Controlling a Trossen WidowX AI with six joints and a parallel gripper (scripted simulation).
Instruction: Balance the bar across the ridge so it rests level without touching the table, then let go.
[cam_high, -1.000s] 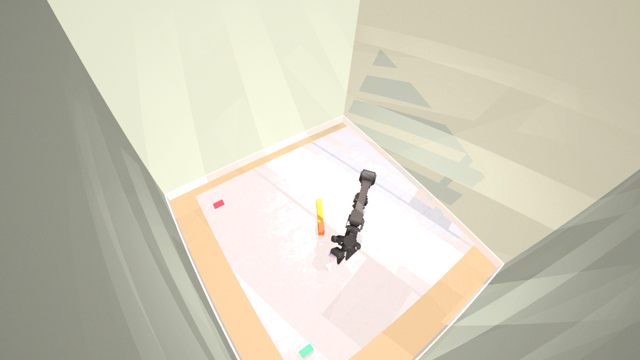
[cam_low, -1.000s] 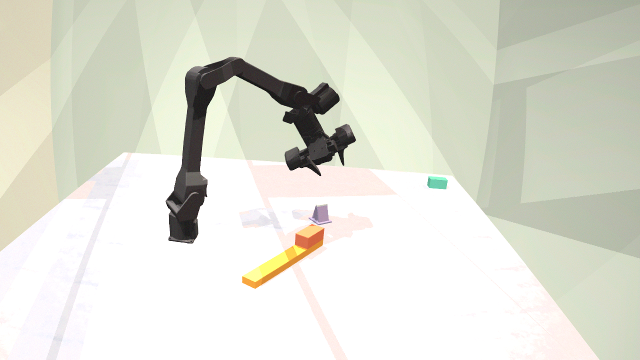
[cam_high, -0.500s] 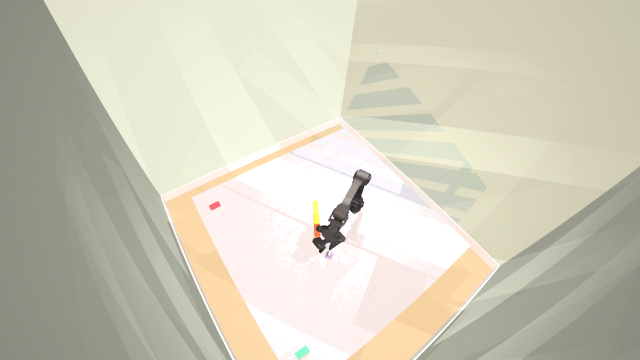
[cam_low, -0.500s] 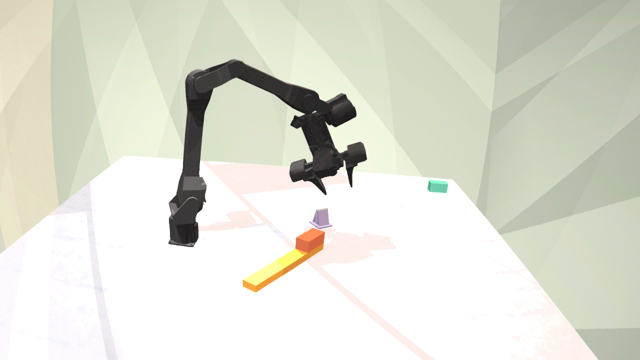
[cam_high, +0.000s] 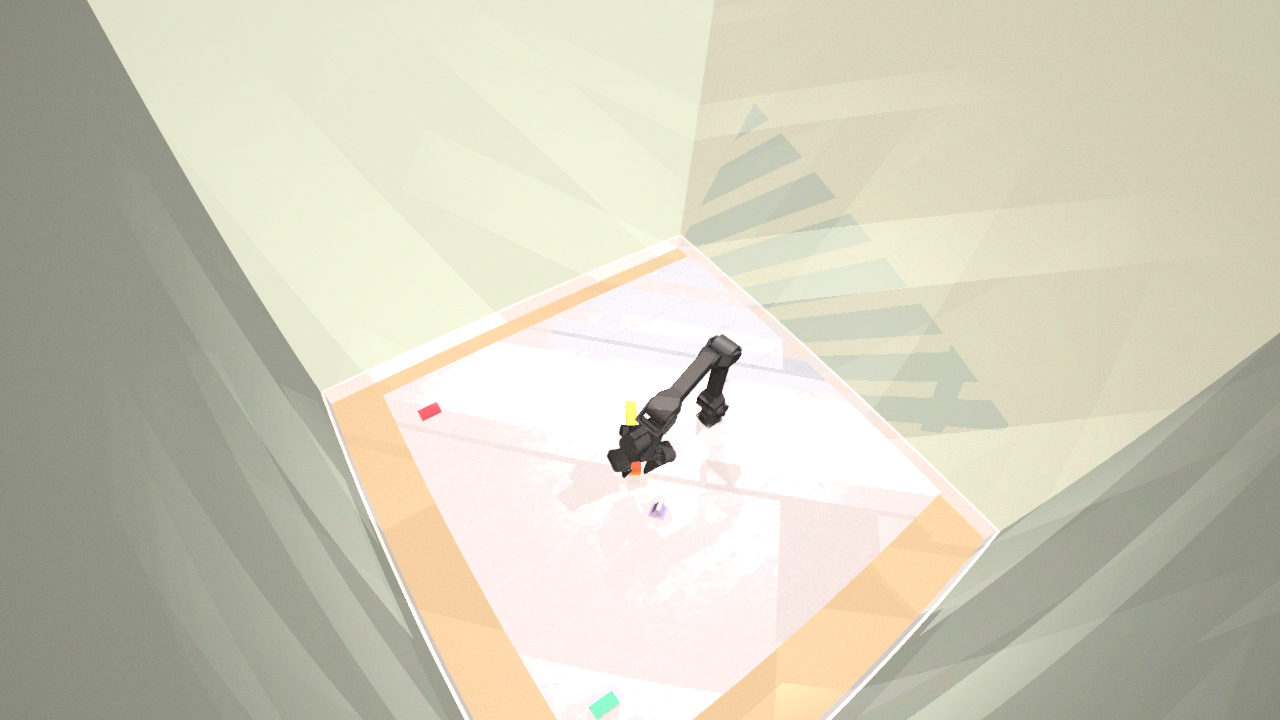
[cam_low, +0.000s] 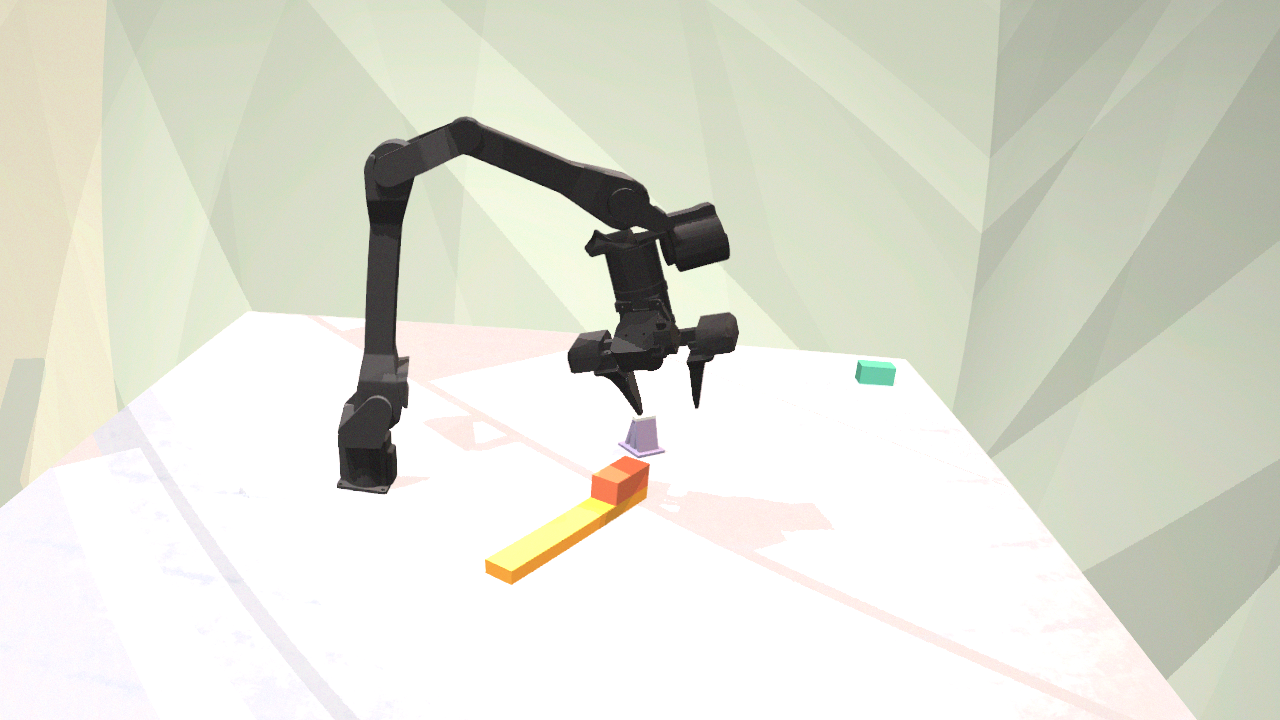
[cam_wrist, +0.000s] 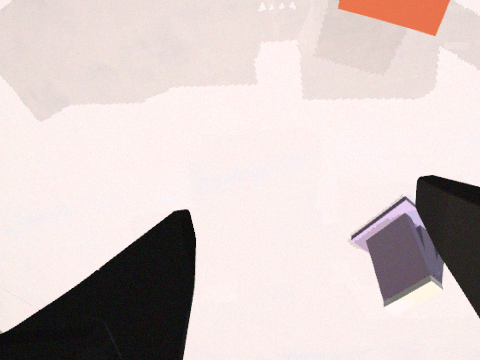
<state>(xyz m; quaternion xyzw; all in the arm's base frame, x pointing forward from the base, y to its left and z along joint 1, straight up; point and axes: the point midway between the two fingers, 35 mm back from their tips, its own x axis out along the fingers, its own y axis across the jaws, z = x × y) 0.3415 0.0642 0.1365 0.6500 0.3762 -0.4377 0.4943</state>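
Note:
The yellow bar (cam_high: 631, 412) (cam_low: 553, 538) lies flat on the table, with an orange-red block (cam_high: 635, 467) (cam_low: 619, 485) (cam_wrist: 400, 12) on the end nearer the ridge. In the top view the arm hides the bar's middle. The small lilac ridge (cam_high: 658, 510) (cam_low: 643, 437) (cam_wrist: 400, 262) stands upright on the table just beyond that end, with nothing on it. My gripper (cam_low: 668, 410) (cam_wrist: 304, 208) is open and empty, pointing down above the table near the ridge and the block end. In the wrist view one finger partly covers the ridge.
A green block (cam_high: 604, 704) (cam_low: 875, 373) lies far off near a table edge. A red block (cam_high: 429, 411) lies near another edge, seen only in the top view. The arm's base (cam_high: 712, 411) (cam_low: 366, 463) stands to one side of the bar.

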